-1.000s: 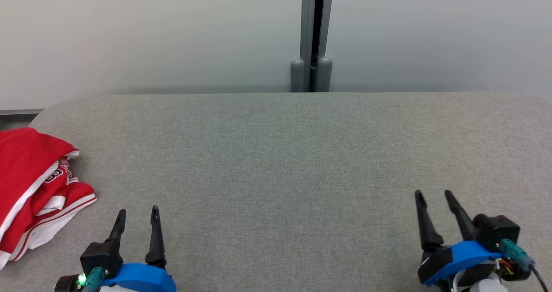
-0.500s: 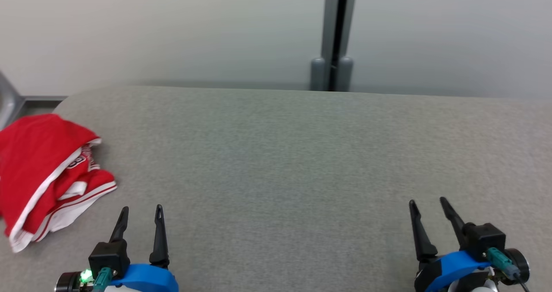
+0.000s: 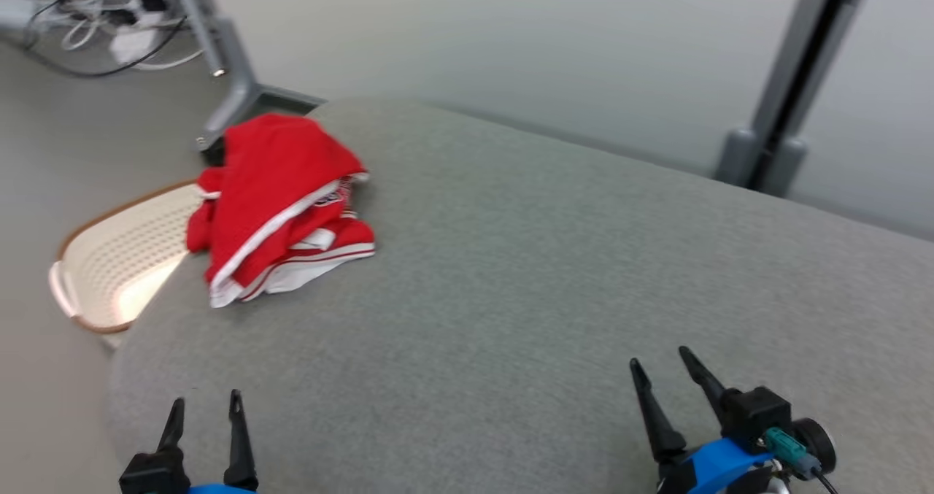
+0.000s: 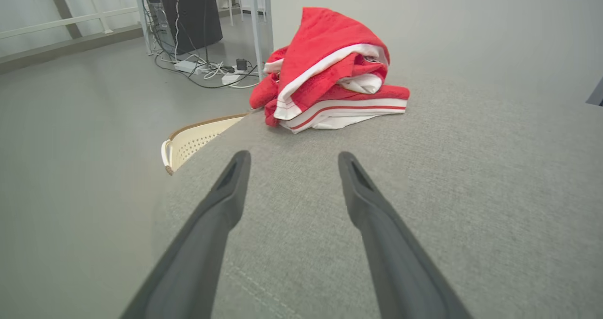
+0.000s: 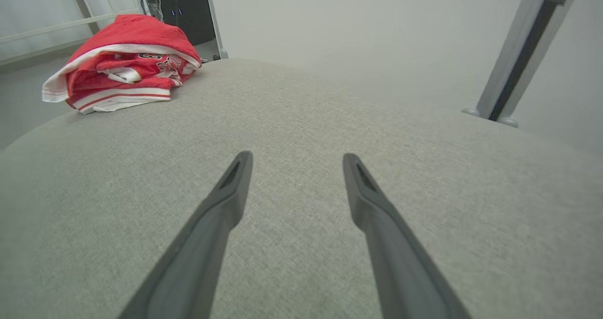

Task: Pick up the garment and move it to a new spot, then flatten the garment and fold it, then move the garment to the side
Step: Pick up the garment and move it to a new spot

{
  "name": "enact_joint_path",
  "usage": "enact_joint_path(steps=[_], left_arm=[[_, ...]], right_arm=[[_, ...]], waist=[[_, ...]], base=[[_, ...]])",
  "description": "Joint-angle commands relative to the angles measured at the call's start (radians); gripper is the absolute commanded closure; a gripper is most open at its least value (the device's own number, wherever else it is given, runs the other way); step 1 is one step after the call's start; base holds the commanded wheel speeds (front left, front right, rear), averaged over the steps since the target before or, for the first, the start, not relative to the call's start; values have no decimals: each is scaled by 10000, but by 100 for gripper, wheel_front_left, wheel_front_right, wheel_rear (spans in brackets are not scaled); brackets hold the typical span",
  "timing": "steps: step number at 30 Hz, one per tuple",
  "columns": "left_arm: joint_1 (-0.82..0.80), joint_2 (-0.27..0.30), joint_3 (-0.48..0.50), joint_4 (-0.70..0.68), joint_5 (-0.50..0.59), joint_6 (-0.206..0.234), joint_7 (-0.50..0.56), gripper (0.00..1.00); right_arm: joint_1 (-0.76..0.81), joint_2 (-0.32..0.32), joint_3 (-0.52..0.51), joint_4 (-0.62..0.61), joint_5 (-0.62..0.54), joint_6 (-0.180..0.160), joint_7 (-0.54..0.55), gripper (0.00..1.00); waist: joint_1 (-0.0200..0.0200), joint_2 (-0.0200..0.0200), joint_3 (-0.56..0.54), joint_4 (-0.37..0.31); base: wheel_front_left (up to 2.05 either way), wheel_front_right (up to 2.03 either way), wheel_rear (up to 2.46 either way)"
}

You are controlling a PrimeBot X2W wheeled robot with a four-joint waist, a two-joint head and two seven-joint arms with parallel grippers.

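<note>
The garment [image 3: 281, 202], a red jersey with white trim, lies bunched in a heap near the far left corner of the grey table [image 3: 525, 275]. It also appears ahead of my left gripper [image 4: 292, 156] as the garment [image 4: 330, 71], and far off to the upper left of my right gripper [image 5: 294, 156] as the garment [image 5: 122, 62]. My left gripper [image 3: 206, 400] hovers open over the table's near left edge, well short of the heap. Empty and open, my right gripper [image 3: 660, 359] sits at the lower right.
A cream perforated basket [image 3: 117, 260] stands on the floor just left of the table, below the garment. A grey metal leg [image 3: 219, 63] and cables [image 3: 87, 23] lie beyond it. A grey post [image 3: 788, 93] rises behind the table's far right edge.
The head camera has turned left, bringing the whole garment, the basket and the floor into view. Both grippers stay open, low in the frame.
</note>
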Motion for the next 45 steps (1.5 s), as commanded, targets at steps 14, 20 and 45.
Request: enact_joint_path(steps=[14,20,45], left_arm=[[-475,-37,558,-85,-98,-305,-28,0],[-2155,270,986,48,-326,-517,-29,0],[-8212,2813,-1535,5816,-3328,-726,386,0]], right_arm=[[-437,-134,955,174,-65,1,-35,0],[-940,-486,1299,-239,-267,1,-35,0],[-2088,-970,1926,-656,-470,-21,62,0]], waist=[[1,0,1083,930],[1,0,2154,437],[1,0,4908,-1069]], base=[[0,0,0],[0,0,0],[0,0,0]])
